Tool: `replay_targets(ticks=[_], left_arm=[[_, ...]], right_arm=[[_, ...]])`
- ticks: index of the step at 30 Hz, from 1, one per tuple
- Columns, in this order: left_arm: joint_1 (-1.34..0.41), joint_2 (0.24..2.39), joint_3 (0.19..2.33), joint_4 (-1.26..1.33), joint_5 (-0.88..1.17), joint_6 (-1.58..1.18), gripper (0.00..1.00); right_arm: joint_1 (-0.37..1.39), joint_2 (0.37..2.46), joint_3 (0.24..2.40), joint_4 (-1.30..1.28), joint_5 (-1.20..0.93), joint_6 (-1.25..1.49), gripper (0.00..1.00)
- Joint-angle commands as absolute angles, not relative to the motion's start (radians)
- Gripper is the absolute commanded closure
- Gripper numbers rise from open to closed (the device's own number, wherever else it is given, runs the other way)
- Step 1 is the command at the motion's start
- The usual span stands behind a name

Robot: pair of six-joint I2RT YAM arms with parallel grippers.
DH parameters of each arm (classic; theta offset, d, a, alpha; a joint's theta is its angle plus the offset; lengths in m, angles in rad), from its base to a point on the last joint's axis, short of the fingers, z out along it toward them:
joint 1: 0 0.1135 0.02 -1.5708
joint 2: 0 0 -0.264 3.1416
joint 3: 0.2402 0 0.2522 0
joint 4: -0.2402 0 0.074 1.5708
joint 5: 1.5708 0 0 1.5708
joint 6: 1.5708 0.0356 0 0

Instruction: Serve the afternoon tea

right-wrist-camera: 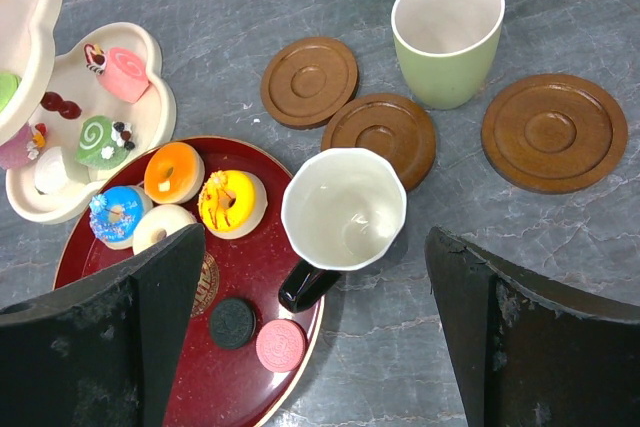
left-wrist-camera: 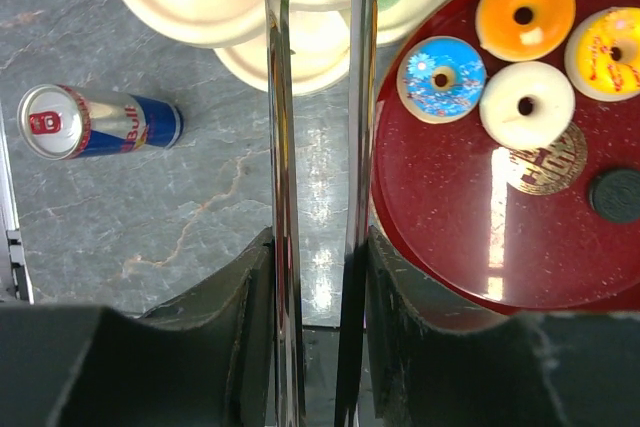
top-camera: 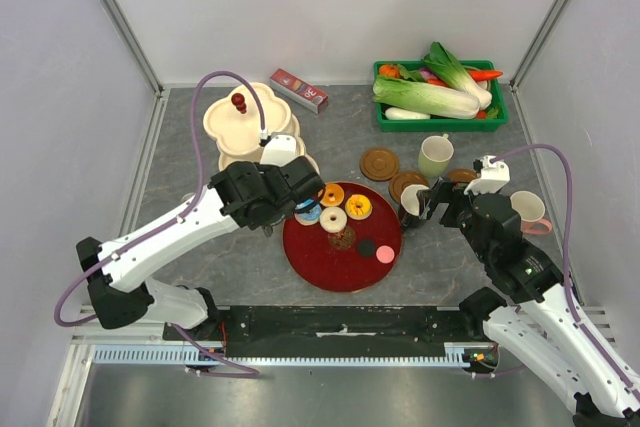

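At the centre of the grey surface (top-camera: 250, 267) lies a round red tray (top-camera: 320, 259) carrying four toy donuts in a cluster at its far side: orange donut (top-camera: 333, 194), blue donut (top-camera: 308, 213), white donut (top-camera: 333, 219) and yellow donut (top-camera: 358, 207). A black round sweet (top-camera: 366, 247) and a pink round sweet (top-camera: 385, 254) sit near its right rim. The left gripper (top-camera: 300, 205) hovers at the tray's far-left edge, next to the cream tiered stand (top-camera: 245, 122). Its black fingers hold a pair of thin metal tongs. The stand's lower tier holds a pink swirl cake (right-wrist-camera: 127, 74) and a green swirl cake (right-wrist-camera: 100, 139). A Red Bull can (left-wrist-camera: 95, 124) stands upright to the left. The right gripper (top-camera: 432, 202) has its black fingers (right-wrist-camera: 150, 317) spread wide on either side of a white mug with a black handle (right-wrist-camera: 343, 209). That mug has a white inside and stands upright just beside the tray's right rim, its handle reaching over the rim. Beyond it lie three brown coasters (right-wrist-camera: 309, 81), (right-wrist-camera: 379, 139), (right-wrist-camera: 553, 132), the first two touching. A pale green mug (right-wrist-camera: 447, 32) stands upright between the second and third. A white mug (top-camera: 527, 210) with a pink handle stands right of the right arm, and a green crate (top-camera: 440, 124) of leafy vegetables sits at the back, right of centre.
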State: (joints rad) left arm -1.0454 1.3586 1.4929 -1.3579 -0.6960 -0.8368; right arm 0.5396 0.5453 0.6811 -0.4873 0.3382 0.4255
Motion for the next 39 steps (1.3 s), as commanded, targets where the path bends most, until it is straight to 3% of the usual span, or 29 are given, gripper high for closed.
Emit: replay_targets(ticks=[1,20,39], left_arm=[[-1.002,1.316,1.470,-1.537,-0.733,-0.881,0.66],[-0.894,1.296,1.379,-1.537,-0.724,-0.861,0.64],[-0.877,1.270,1.396,-1.537,-0.699,-0.827,0.50]], right_arm=[[0.541,0.552,0.681,-0.462,0.348,0.431,0.02],[0.540,0.549,0.680,-0.463,0.350,0.431,0.02],[0.541,0.554,0.680,-0.460,0.351,0.431,0.02]])
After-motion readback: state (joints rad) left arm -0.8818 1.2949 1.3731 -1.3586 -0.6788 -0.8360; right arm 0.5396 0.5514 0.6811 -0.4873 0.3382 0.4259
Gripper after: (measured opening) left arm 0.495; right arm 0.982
